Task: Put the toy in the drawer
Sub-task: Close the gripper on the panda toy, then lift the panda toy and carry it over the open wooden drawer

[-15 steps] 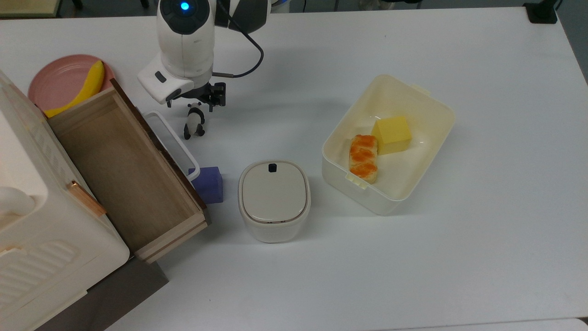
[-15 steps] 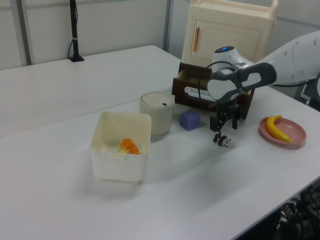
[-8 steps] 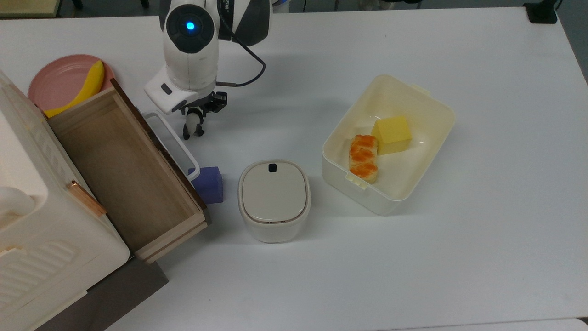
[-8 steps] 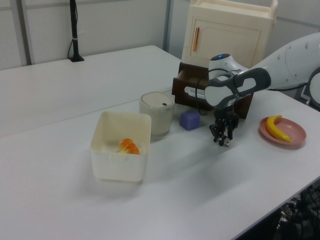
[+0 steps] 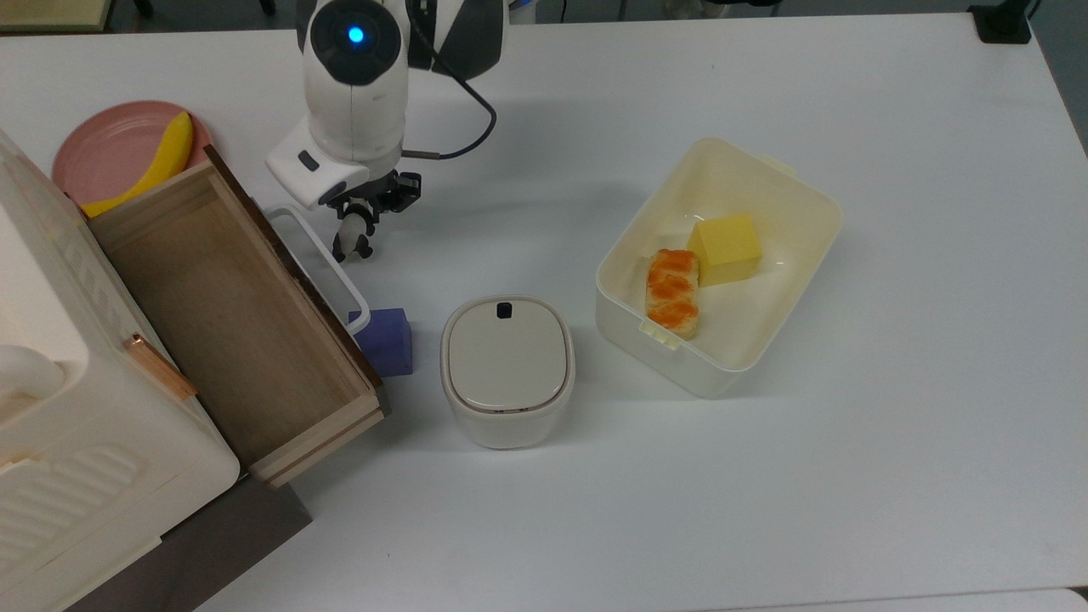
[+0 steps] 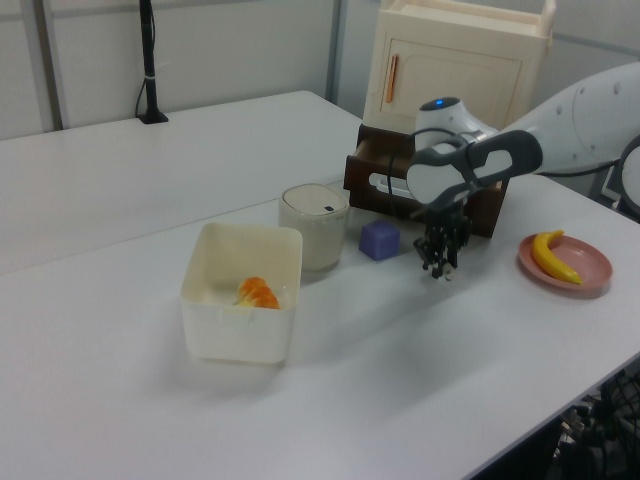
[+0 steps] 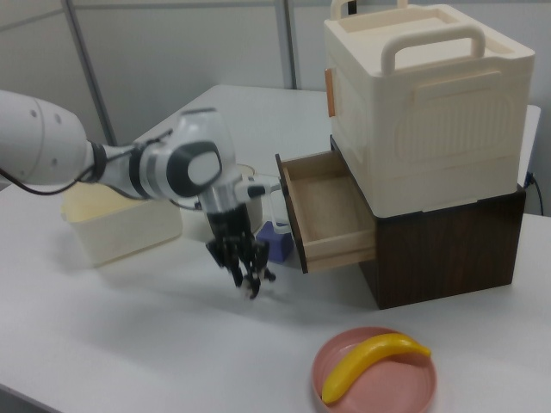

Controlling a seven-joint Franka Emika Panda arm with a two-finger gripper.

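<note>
Nearest the worktop's edge in the right view: banana point(image 7: 372, 361) on pink plate point(image 7: 374, 377), out of the way. Further in, gripper point(image 5: 363, 219) pinched shut around toy point(image 5: 352, 240), lifted just off the table point(image 5: 850, 467) beside the white handle. Beyond, drawer point(image 5: 223, 327) pulled open, ready to receive it.

In the top view the open drawer point(image 5: 229, 331) sits at the desk's point(image 5: 850, 467) left, banana point(image 5: 149, 163) on a plate point(image 5: 106, 153) behind it, lidded container point(image 5: 507, 370) mid-desk, tub point(image 5: 790, 280) right of that.
</note>
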